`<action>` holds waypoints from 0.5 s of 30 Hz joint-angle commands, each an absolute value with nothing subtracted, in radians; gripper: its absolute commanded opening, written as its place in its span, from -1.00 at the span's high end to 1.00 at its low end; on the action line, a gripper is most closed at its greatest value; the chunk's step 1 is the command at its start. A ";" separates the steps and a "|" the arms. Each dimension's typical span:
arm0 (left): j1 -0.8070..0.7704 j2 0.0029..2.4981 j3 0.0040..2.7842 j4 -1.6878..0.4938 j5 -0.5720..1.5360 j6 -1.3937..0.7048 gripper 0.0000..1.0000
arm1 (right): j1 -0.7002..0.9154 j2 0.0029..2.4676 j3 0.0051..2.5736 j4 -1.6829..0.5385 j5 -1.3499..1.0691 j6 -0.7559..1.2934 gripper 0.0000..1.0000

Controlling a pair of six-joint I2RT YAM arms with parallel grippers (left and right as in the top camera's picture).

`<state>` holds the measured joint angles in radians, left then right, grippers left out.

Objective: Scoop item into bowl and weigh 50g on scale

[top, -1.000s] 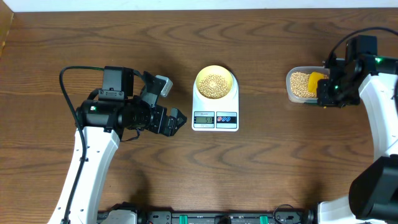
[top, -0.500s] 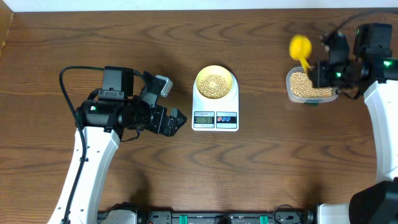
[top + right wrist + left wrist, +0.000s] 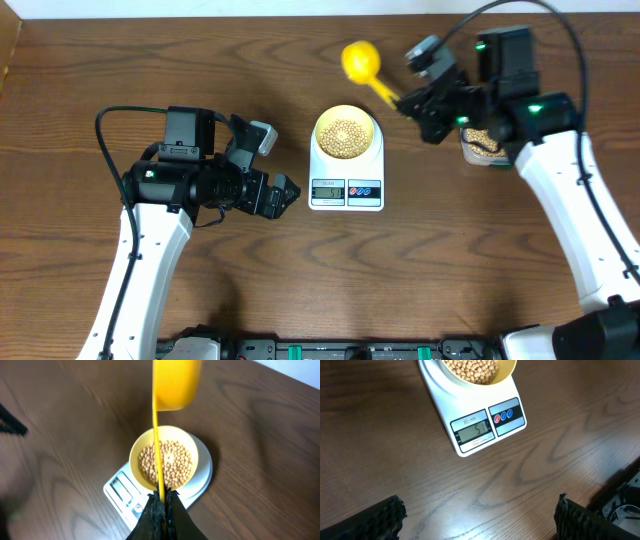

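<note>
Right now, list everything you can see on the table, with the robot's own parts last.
table: one, dark brown wood, under everything
scale: one, white, centre of the table, display lit
bowl: one, pale yellow, on the scale
beans: many, beige, in the bowl; more in the tub
scoop: one, bright yellow, in the air beyond the bowl, held by its handle
tub: one, clear plastic, right of the scale, partly hidden by the right arm
left gripper: one, black, left of the scale, open, holding nothing
right gripper: one, black, right of the bowl, shut on the scoop's handle
</note>
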<state>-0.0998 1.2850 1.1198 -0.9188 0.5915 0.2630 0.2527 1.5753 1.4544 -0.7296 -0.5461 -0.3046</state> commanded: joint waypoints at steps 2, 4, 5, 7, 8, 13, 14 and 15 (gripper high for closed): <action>-0.095 1.288 1.114 -0.922 0.583 0.269 -0.95 | 0.326 1.602 1.472 -0.771 -0.425 -0.464 0.98; -0.095 1.288 1.114 -0.922 0.583 0.269 -0.96 | 0.342 1.620 1.472 -0.801 -0.401 -0.526 0.98; -0.095 1.288 1.114 -0.922 0.583 0.269 -0.96 | 0.350 1.632 1.472 -0.818 -0.373 -0.551 0.98; -0.095 1.288 1.114 -0.922 0.583 0.269 -0.96 | 0.360 1.653 1.472 -0.837 -0.347 -0.570 0.98; -0.095 1.288 1.114 -0.922 0.583 0.269 -0.96 | 0.363 1.662 1.472 -0.845 -0.340 -0.580 0.98; -0.095 1.288 1.114 -0.922 0.583 0.269 -0.96 | 0.371 1.704 1.472 -0.856 -0.335 -0.589 0.98; -0.095 1.288 1.114 -0.922 0.583 0.269 -0.96 | 0.372 1.713 1.472 -0.856 -0.322 -0.590 0.98; -0.095 1.288 1.114 -0.922 0.583 0.269 -0.95 | 0.374 1.723 1.472 -0.855 -0.304 -0.590 0.98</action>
<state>-0.0998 1.2850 1.1194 -0.9188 0.5915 0.2630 0.3618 1.6985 1.4563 -0.8532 -0.3473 -0.5571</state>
